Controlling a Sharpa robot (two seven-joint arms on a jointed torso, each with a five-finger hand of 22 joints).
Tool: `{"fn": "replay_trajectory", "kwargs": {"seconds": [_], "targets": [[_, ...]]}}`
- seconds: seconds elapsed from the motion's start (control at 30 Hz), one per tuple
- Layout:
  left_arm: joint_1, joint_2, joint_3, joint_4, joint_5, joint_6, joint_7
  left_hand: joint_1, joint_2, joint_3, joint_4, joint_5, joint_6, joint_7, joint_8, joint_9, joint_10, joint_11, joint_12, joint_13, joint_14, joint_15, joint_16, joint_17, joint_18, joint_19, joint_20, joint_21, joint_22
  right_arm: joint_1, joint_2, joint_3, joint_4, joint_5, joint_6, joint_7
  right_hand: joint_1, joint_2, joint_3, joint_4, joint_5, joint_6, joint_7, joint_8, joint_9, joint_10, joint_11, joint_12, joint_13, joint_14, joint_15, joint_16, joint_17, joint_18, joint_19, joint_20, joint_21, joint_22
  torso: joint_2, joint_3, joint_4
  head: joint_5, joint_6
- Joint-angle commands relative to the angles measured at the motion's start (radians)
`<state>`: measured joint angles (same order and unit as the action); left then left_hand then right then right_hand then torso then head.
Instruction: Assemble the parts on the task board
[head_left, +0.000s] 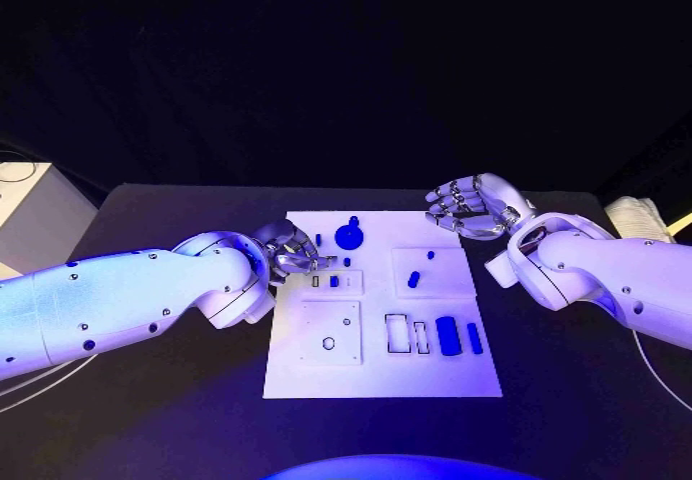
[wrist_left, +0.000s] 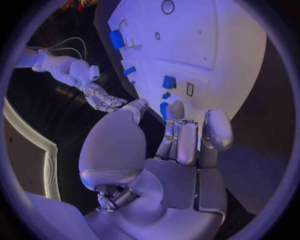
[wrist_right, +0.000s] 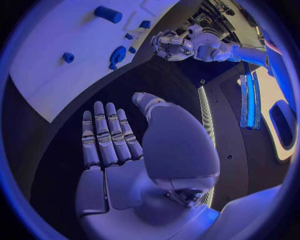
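Task board (head_left: 378, 375) flat, white, rectangular, with small blue parts (head_left: 446, 334); both silver hands (head_left: 293, 250) (head_left: 472, 206) empty, left fingers curled, right fingers spread

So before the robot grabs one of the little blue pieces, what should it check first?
1. Left hand empty: ok, the left wrist view shows nothing in its fingers.
2. Right hand empty: ok, fingers spread, palm bare.
3. Task board flat on the table: ok.
4. Blue parts reachable: ok, the round part lies just beside the left hand.
5. Right hand out of the way: ok, it sits by the board's far corner.
6. Which slot each part fits: cannot tell.
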<state>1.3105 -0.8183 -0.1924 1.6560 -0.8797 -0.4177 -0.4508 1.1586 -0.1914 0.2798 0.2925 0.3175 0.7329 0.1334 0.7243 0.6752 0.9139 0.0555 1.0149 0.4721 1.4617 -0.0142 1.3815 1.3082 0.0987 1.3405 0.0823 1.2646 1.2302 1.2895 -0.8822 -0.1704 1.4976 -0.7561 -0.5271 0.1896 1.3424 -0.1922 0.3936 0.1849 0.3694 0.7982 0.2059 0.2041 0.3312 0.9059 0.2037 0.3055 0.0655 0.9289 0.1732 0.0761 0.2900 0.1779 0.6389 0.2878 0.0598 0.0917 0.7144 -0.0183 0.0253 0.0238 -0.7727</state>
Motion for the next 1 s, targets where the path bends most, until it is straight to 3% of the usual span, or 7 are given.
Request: {"fn": "replay_trajectory", "kwargs": {"seconds": [0.03,0.2,0.27,0.4,0.67,0.9,1.0], "targets": [[-0.003,0.009,-0.004,-0.001,-0.044,0.007,-0.038,-0.009,-0.001,-0.010,0.000,0.002,-0.001,-0.009,0.007,-0.002,0.002,-0.003,0.007,0.002,0.022,-0.001,0.005,0.016,-0.010,0.008,0.002,0.005,0.004,-0.001,0.003,0.000,-0.002,-0.009,0.001,0.017,0.002,-0.002,0.002,-0.006,-0.003,0.007,0.057,-0.004,-0.001,0.008,0.002,-0.005,-0.001,-0.001,0.006,-0.004,-0.001,-0.004,-0.007,0.003,-0.003,-0.002,0.001,0.0013,0.0002,0.001,0.002],[-0.004,0.022,-0.009,-0.008,-0.058,0.043,-0.056,-0.010,-0.002,-0.018,-0.001,0.000,-0.002,-0.012,0.023,-0.003,0.003,-0.005,0.020,0.006,0.025,-0.002,0.013,0.026,-0.010,0.009,0.001,0.011,0.010,-0.002,0.007,0.000,-0.003,-0.009,0.002,0.018,0.002,-0.002,0.002,-0.006,-0.003,0.007,0.057,-0.004,-0.001,0.008,0.002,-0.005,-0.001,-0.001,0.006,-0.004,-0.001,-0.004,-0.007,0.003,-0.003,-0.002,0.000,0.0007,-0.0008,0.003,0.006],[-0.004,0.027,-0.011,-0.012,-0.067,0.063,-0.066,-0.007,0.001,-0.028,-0.001,-0.001,-0.002,-0.018,0.054,-0.004,0.005,-0.011,0.046,0.014,0.032,-0.007,0.030,0.046,-0.013,0.015,-0.002,0.025,0.025,-0.002,0.008,0.000,-0.004,-0.009,0.002,0.019,0.002,-0.001,0.003,-0.007,-0.003,0.007,0.057,-0.004,-0.002,0.009,0.002,-0.005,-0.001,-0.001,0.006,-0.004,-0.002,-0.004,-0.008,0.003,-0.003,-0.002,0.000,0.0010,-0.0011,0.004,0.007],[-0.004,0.034,-0.012,-0.020,-0.073,0.084,-0.076,-0.010,0.004,-0.039,0.000,-0.001,-0.003,-0.022,0.080,-0.005,0.005,-0.014,0.067,0.021,0.036,-0.010,0.043,0.060,-0.015,0.017,-0.004,0.033,0.033,-0.002,0.009,0.000,-0.004,-0.009,0.002,0.019,0.002,-0.001,0.003,-0.007,-0.003,0.007,0.057,-0.004,-0.002,0.009,0.002,-0.005,-0.001,-0.001,0.006,-0.004,-0.002,-0.004,-0.008,0.003,-0.003,-0.002,-0.001,0.0005,-0.0006,0.003,0.001],[-0.004,0.059,-0.014,-0.038,-0.081,0.100,-0.081,-0.009,0.004,-0.041,0.000,-0.002,-0.005,-0.023,0.085,-0.006,0.003,-0.015,0.070,0.022,0.037,-0.010,0.044,0.062,-0.015,0.019,-0.005,0.036,0.036,-0.002,0.014,0.000,-0.002,-0.009,0.003,0.019,0.002,-0.001,0.003,-0.007,-0.003,0.007,0.058,-0.004,-0.002,0.009,0.002,-0.005,-0.001,-0.001,0.007,-0.004,-0.002,-0.004,-0.008,0.003,-0.003,-0.003,-0.001,-0.0013,-0.0014,0.005,0.001],[-0.004,0.077,-0.014,-0.055,-0.088,0.119,-0.091,-0.005,0.008,-0.040,-0.001,-0.001,-0.007,-0.024,0.091,-0.007,0.001,-0.016,0.074,0.024,0.037,-0.011,0.045,0.063,-0.015,0.018,-0.005,0.036,0.037,-0.003,0.014,0.000,0.005,-0.009,0.004,0.019,0.002,-0.001,0.003,-0.007,-0.003,0.008,0.058,-0.004,-0.002,0.009,0.002,-0.005,-0.001,-0.002,0.007,-0.004,-0.003,-0.004,-0.009,0.003,-0.003,-0.003,0.000,0.0002,-0.0024,0.002,0.000],[-0.004,0.086,-0.014,-0.063,-0.088,0.127,-0.094,-0.003,0.009,-0.040,-0.001,-0.001,-0.008,-0.024,0.093,-0.007,0.000,-0.016,0.076,0.024,0.037,-0.011,0.046,0.064,-0.016,0.018,-0.006,0.037,0.038,-0.003,0.014,0.000,0.006,-0.009,0.005,0.018,0.002,-0.001,0.004,-0.007,-0.003,0.008,0.058,-0.004,-0.002,0.009,0.002,-0.005,-0.001,-0.002,0.007,-0.004,-0.003,-0.004,-0.011,0.003,-0.003,-0.004,0.002,-0.0008,-0.0017,0.000,-0.002]]}}
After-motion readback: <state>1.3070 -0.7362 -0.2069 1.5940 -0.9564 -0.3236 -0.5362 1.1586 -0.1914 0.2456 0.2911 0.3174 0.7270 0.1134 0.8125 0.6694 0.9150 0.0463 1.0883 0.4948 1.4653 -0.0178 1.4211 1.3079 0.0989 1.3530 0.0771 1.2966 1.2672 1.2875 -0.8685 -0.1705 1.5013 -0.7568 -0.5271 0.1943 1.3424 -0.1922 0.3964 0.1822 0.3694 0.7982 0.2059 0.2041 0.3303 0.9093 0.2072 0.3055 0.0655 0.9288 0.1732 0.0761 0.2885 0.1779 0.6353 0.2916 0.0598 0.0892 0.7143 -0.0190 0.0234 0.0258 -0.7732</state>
